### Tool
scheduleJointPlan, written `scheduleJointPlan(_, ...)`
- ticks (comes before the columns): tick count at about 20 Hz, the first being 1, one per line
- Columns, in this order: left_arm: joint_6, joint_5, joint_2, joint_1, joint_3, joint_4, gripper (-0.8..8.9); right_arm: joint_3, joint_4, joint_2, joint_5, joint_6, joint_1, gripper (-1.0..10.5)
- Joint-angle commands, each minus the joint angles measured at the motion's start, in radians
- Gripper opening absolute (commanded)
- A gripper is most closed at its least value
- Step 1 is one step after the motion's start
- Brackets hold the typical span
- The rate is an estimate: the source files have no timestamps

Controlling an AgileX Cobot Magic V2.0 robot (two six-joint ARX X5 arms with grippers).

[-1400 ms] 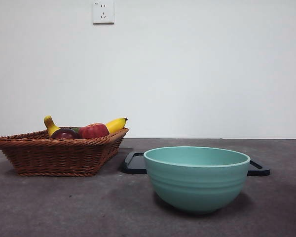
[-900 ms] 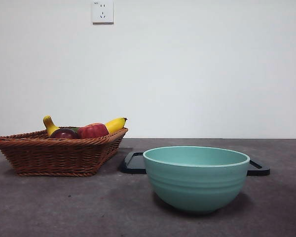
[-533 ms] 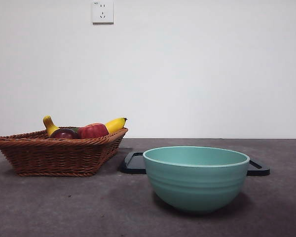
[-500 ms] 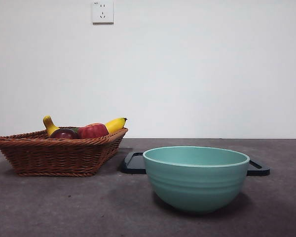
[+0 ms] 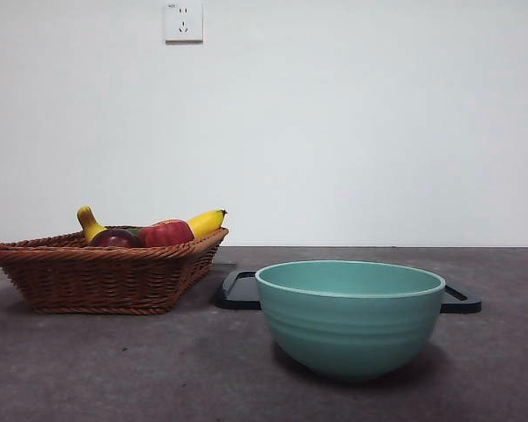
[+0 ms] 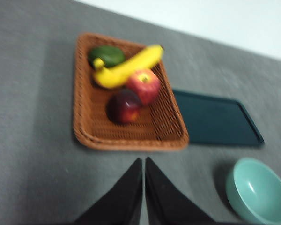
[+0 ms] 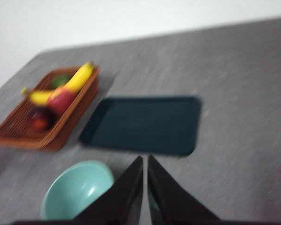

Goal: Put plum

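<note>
Jaws of both grippers are pressed together, holding nothing. Left gripper (image 6: 144, 161) hangs high over the table (image 6: 33, 154), well short of the wicker basket (image 6: 84, 138). Right gripper (image 7: 145, 161) is also high up, short of the teal bowl (image 7: 77, 190) and the dark tray (image 7: 145, 124). Neither arm shows in the front view.

Plum (image 6: 124, 106) sits in the basket, touching the red apple (image 6: 144, 86). Banana (image 6: 126, 67) lies across the far part of the basket, against the apple, with a green fruit (image 6: 107, 55) behind it. In the front view only the plum's top shows above the basket rim, left of the apple. Tray lies just beside the basket, bowl in front of the tray. Wall socket (image 5: 184, 21) above the basket.
</note>
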Motion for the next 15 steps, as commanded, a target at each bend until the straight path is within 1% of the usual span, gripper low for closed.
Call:
scheduleJointPlan(1, 0.100, 0.039, 0.044, -0.005, 0.064, -0.055, 0.09, 0.074, -0.067, 0.079, -0.054, -0.068, 0.002, 0.0)
scheduleJointPlan(5, 0.159, 0.061, 0.093, -0.027, 0.128, -0.149, 0.09, 0.164, -0.164, 0.183, -0.103, -0.116, 0.018, 0.0)
scheduleJointPlan(8, 0.199, 0.076, 0.123, -0.049, 0.166, -0.210, 0.09, 0.216, -0.225, 0.248, -0.106, -0.154, 0.045, 0.0)
scheduleJointPlan(12, 0.244, 0.090, 0.164, -0.085, 0.187, -0.289, 0.09, 0.264, -0.324, 0.328, -0.104, -0.217, 0.111, 0.0)
scheduleJointPlan(15, 0.252, 0.089, 0.170, -0.092, 0.187, -0.297, 0.09, 0.264, -0.354, 0.342, -0.101, -0.232, 0.146, 0.0)
